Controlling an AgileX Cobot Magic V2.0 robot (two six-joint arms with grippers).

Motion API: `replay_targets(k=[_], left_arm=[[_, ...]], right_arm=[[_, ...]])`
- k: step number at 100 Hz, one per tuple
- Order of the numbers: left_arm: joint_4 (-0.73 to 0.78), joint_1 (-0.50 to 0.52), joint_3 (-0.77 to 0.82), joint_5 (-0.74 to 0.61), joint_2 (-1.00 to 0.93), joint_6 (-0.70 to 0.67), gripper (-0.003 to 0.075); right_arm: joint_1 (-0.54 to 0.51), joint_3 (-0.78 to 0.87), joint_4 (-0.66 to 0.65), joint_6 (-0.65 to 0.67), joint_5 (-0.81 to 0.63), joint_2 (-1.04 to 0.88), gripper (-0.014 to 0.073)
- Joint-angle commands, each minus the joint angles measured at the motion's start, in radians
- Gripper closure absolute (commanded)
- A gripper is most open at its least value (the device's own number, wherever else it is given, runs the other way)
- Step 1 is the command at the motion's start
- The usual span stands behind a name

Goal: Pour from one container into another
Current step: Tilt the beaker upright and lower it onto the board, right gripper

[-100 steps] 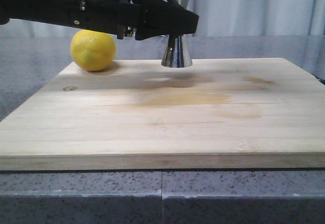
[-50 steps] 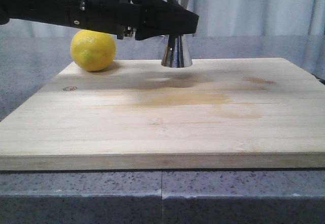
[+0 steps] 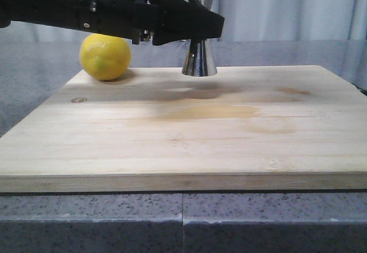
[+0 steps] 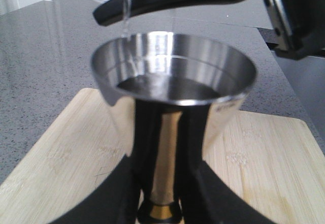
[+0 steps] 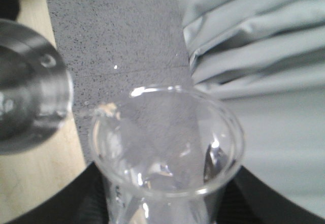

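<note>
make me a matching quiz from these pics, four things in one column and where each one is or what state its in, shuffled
Things
1. round yellow lemon
2. shiny steel hourglass jigger
3. small clear glass beaker
4. pale wooden cutting board

Places or states
A. tilted, thin stream leaving its spout
B. lies on the grey speckled counter
C. gripped at its waist by the left gripper, liquid in the top cup
D. sits at the board's far left corner

Pairs: 1-D, 2-C, 3-A, 4-B

My front camera is looking low and forward across the cutting board [image 3: 189, 127]. My left wrist camera is sitting close against the jigger [image 4: 172, 107]. My right wrist camera is looking down into the beaker [image 5: 167, 148], sharing the jigger [image 5: 30, 102] and board.
</note>
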Motion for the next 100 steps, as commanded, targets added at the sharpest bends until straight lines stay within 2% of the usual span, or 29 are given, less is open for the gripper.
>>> replay_targets(k=[1, 18, 31, 46, 67, 75, 83, 100], left_arm=[[-0.069, -0.008, -0.029, 0.064, -0.044, -0.006, 0.0587], [-0.069, -0.008, -0.029, 0.062, -0.044, -0.006, 0.0587], [-0.069, -0.008, -0.029, 0.06, -0.044, -0.006, 0.0587], [-0.069, -0.008, -0.029, 0.048, -0.044, -0.006, 0.0587], [-0.069, -0.008, -0.029, 0.047, -0.044, -0.006, 0.0587], [-0.069, -0.008, -0.029, 0.047, -0.044, -0.006, 0.0587], [-0.069, -0.008, -0.029, 0.047, -0.044, -0.006, 0.0587], [-0.069, -0.008, -0.029, 0.047, -0.044, -0.006, 0.0587]], right_arm=[[-0.035, -0.036, 0.088, 0.022, -0.061, -0.036, 0.0314], [-0.123, -0.032, 0.358, 0.022, -0.085, -0.063, 0.0314], [-0.188, 0.035, 0.511, 0.022, -0.153, -0.111, 0.0314], [-0.252, 0.196, 0.696, 0.022, -0.317, -0.189, 0.0314], [-0.257, 0.456, 0.915, 0.023, -0.617, -0.267, 0.0314], [-0.257, 0.537, 0.955, 0.046, -0.718, -0.271, 0.0314], [-0.257, 0.602, 0.955, 0.137, -0.816, -0.271, 0.0314], [-0.22, 0.72, 0.911, 0.213, -0.989, -0.267, 0.0314]])
